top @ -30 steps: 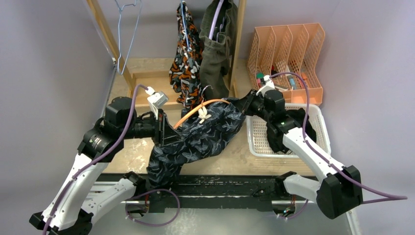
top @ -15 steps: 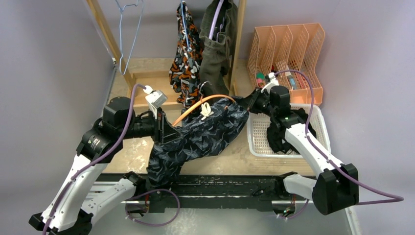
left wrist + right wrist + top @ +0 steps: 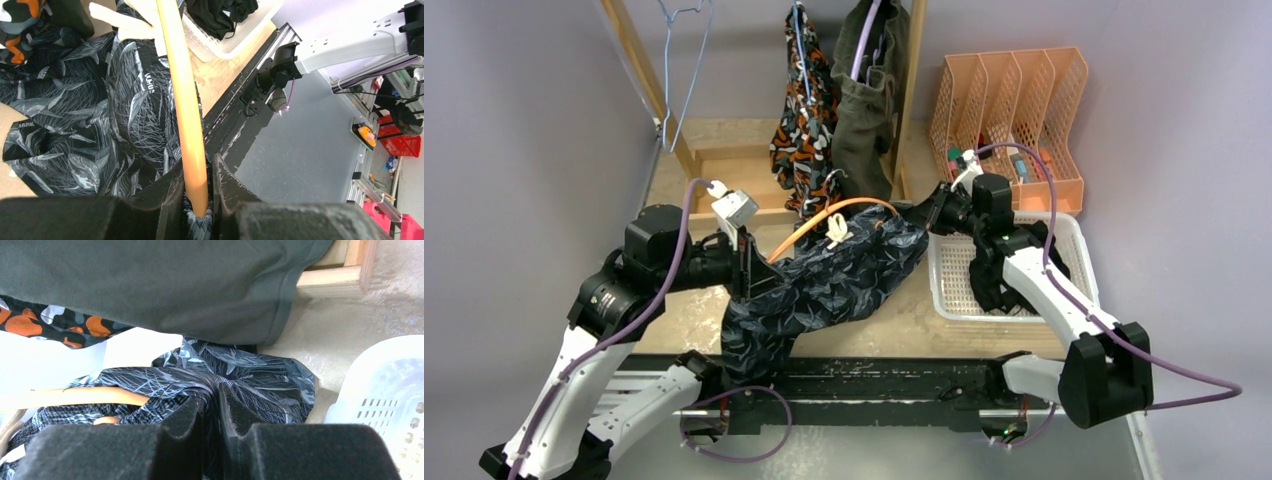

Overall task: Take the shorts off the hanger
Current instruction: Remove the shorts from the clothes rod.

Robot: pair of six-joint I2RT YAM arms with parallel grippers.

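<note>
Shorts [image 3: 75, 100], navy, w/ partial print "…ARK"

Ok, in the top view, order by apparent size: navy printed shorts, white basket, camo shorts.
1-2. navy printed shorts and white basket: too alike to rank, basket partly under the right arm.
3. camo shorts.

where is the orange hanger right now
In the top view, the orange hanger arches mid-table over the navy printed shorts, its left end clamped in the left pincer.

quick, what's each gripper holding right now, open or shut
left gripper: shut on the orange hanger
right gripper: shut on the navy printed shorts
</note>
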